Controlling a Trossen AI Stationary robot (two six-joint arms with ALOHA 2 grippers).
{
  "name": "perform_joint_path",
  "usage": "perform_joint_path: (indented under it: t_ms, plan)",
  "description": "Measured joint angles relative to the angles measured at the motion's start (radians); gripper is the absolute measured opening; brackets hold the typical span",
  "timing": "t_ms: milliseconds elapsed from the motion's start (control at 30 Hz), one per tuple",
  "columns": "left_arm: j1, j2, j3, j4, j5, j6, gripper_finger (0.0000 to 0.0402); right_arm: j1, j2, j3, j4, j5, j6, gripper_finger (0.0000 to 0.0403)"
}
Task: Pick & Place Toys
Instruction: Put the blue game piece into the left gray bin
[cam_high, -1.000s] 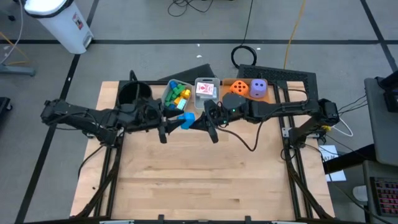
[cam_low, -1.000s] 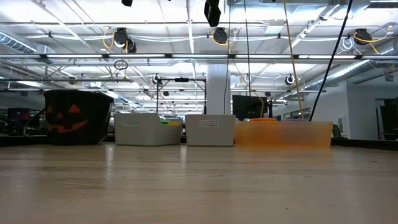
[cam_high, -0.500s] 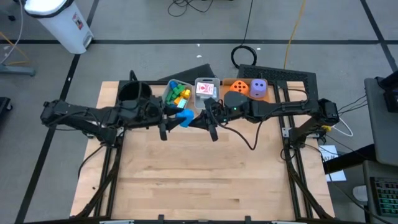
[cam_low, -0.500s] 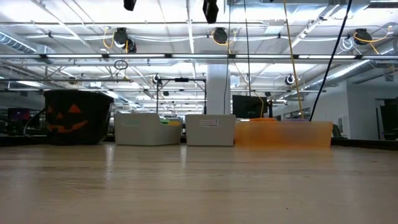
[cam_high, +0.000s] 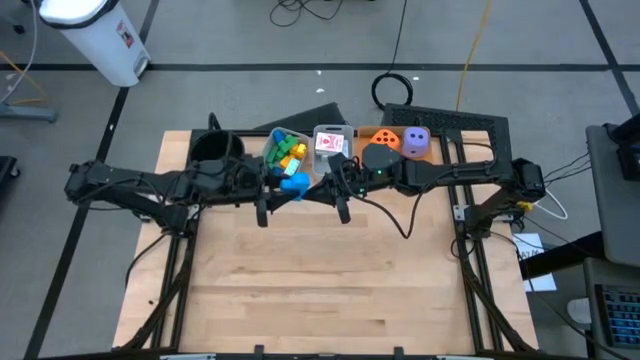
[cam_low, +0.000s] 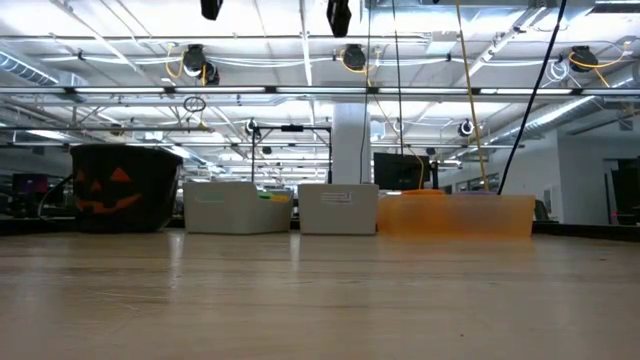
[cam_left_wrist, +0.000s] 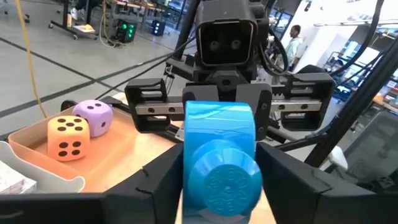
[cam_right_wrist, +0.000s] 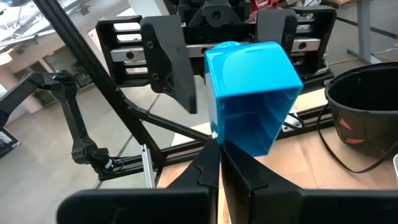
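Only the right arm has shifted a little since a second ago, with the blue block (cam_high: 293, 184) still just beside the clear bins. On the left of the high view stands the black pot (cam_high: 214, 149), untouched and not part of the sorting. Next comes the left hand (cam_high: 276, 190), its fingers half apart and clamped on the blue block — the left wrist view shows the block's round stud end between the two dark fingers (cam_left_wrist: 158, 180), held high above the surface (cam_high: 320, 270) so it can pass over a bin wall. The first clear bin (cam_high: 270, 143) already holds green, yellow and blue blocks (cam_high: 288, 152), so it is probably where this one belongs. Beside it, the second clear bin (cam_high: 331, 130) holds playing cards (cam_high: 329, 145). The right hand (cam_high: 331, 190) faces the left one across the block, its fingers pressed together with their tips just under the block's open hollow side in the right wrist view (cam_right_wrist: 252, 118) — I judge it is steadying or nudging the block, though true contact cannot be told. Farthest right, the orange tray (cam_high: 436, 156) keeps the orange die (cam_high: 387, 141) and purple die (cam_high: 416, 141) side by side, sorted by kind.
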Motion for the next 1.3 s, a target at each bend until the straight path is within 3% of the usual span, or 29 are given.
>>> perform_joint_path:
  t_ms: [200,567,767,900,1167,1300]
  plan:
    - [0.008,0.000,0.000,-0.011,0.007,-0.004,0.0138,0.000,0.000,0.000,0.001,-0.001,0.002,0.0000]
    - [0.011,0.000,0.000,-0.007,0.014,0.008,0.0134,-0.003,0.000,0.000,0.007,-0.032,-0.018,0.0008]
    - [0.011,0.000,0.000,-0.011,0.015,0.013,0.0134,-0.021,0.001,0.000,0.036,-0.056,-0.019,0.0070]
    - [0.018,0.000,0.015,-0.032,0.015,0.016,0.0134,-0.064,0.001,0.000,0.048,-0.163,0.008,0.0128]
    - [0.089,0.008,0.252,-0.420,0.002,0.039,0.0134,-0.181,0.001,0.000,0.046,-0.462,0.184,0.0193]
    - [0.161,0.033,0.359,-0.615,0.000,0.023,0.0134,-0.215,-0.020,0.000,0.025,-0.518,0.188,0.0198]
